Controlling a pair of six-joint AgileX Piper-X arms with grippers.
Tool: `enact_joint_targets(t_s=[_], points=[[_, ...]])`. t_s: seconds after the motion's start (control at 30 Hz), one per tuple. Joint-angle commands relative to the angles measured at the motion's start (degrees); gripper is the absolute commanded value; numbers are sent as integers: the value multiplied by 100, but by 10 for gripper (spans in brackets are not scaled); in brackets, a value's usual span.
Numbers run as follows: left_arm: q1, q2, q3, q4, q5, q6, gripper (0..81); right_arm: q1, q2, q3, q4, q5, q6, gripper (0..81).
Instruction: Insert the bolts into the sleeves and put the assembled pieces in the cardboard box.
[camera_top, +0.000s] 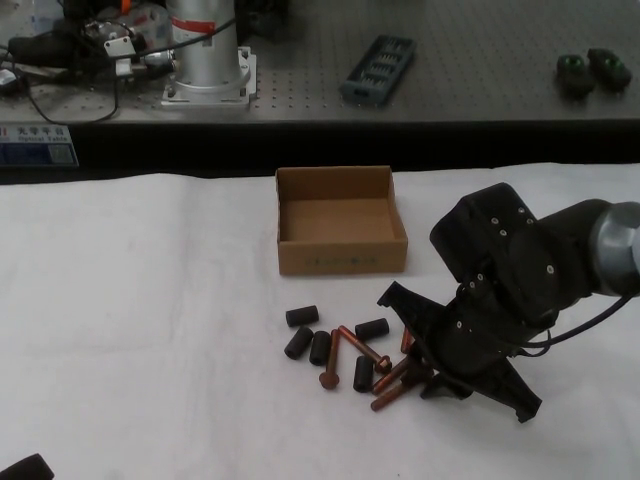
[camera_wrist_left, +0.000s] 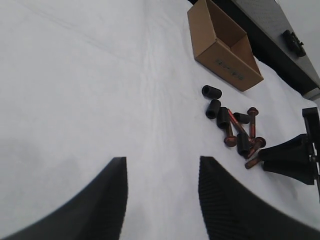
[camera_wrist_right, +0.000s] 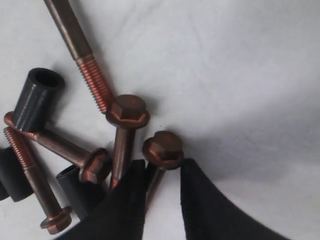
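Several copper bolts (camera_top: 345, 352) and black sleeves (camera_top: 320, 345) lie in a loose pile on the white cloth, in front of the open cardboard box (camera_top: 340, 262). My right gripper (camera_top: 415, 368) is down at the pile's right edge. In the right wrist view its fingers (camera_wrist_right: 125, 200) are open by a narrow gap and straddle the shank of one bolt (camera_wrist_right: 162, 148), which lies on the cloth. Another bolt (camera_wrist_right: 127, 114) and a sleeve (camera_wrist_right: 37, 95) lie close beside it. My left gripper (camera_wrist_left: 162, 162) stands open over bare cloth, well away from the pile (camera_wrist_left: 235, 127).
The box (camera_wrist_left: 225, 50) holds nothing that I can see. Behind the cloth runs a perforated bench with a metal post (camera_top: 205, 50), a dark tray (camera_top: 378, 68) and cables. Bare cloth spreads to the left of the pile.
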Motion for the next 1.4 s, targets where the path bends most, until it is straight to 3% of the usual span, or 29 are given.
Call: enact_joint_targets(t_s=[0.0,0.27,0.43,0.5,0.6,0.67,0.73,0.97,1.2,1.37], points=[[-27,0,-62,-92,-67,18,335,7,142,56,380,4,-180,62],[-27,0,-62,-92,-66,64,335,7,194,56,338,69,-399,46],[-27,0,-62,-92,-66,64,335,7,368,56,152,-262,-421,53],[-27,0,-62,-92,-66,64,335,7,444,56,133,-318,-421,113],[-27,0,-62,-92,-66,64,335,7,510,56,135,-374,-421,268],[-27,0,-62,-92,-66,64,335,7,512,56,180,-359,-421,303],[-27,0,-62,-92,-66,64,335,7,512,56,192,-359,-421,267],[-27,0,-62,-92,-70,134,335,7,512,56,193,-452,-555,16],[-27,0,-62,-77,-70,132,335,7,188,56,299,-346,-1152,19],[-27,0,-62,-78,-41,132,335,7,-317,56,541,-198,-2106,19]])
